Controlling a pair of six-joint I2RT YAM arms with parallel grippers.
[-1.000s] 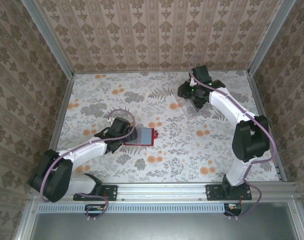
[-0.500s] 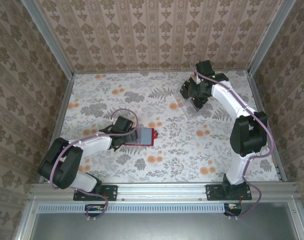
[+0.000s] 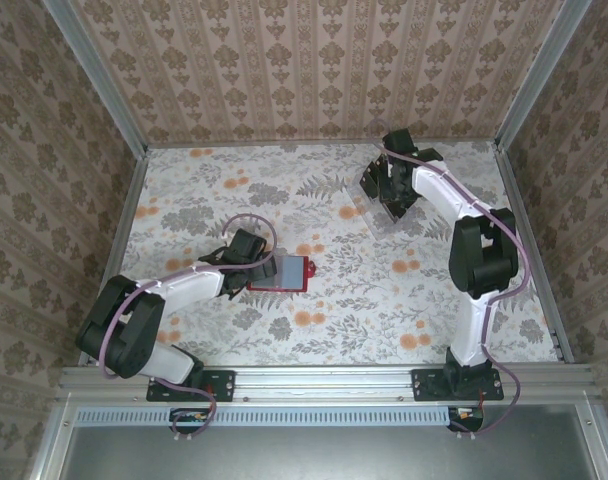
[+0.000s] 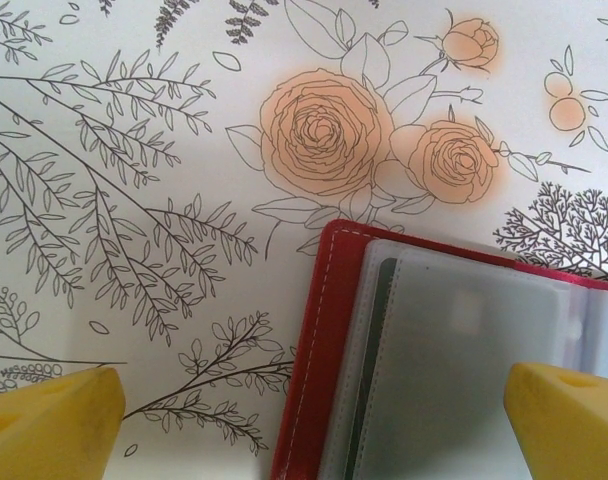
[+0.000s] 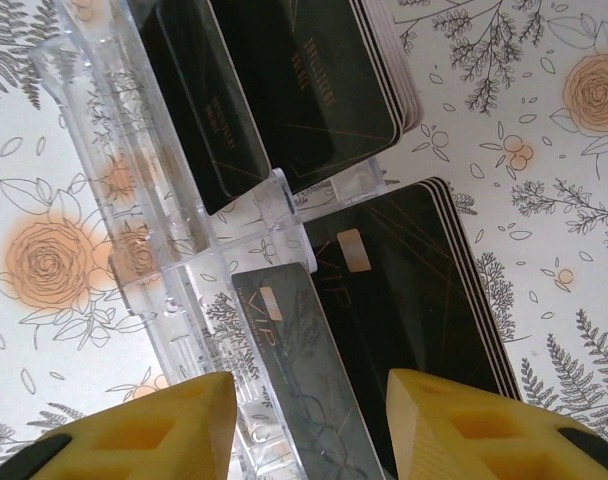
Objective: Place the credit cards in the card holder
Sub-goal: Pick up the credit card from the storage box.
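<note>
1. Credit cards [image 5: 414,330] lie in a black stack on the table [image 3: 384,300], at its far right part, touching a clear stand [image 5: 134,200] that holds more dark cards.
2. Right gripper [image 5: 309,410]: the jaws are apart, one on each side of a grey card [image 5: 294,370] at the stand.
3. Card holder [image 4: 314,330] lies open near the table middle, between the wide-apart jaws of the left gripper [image 4: 309,410].
</note>
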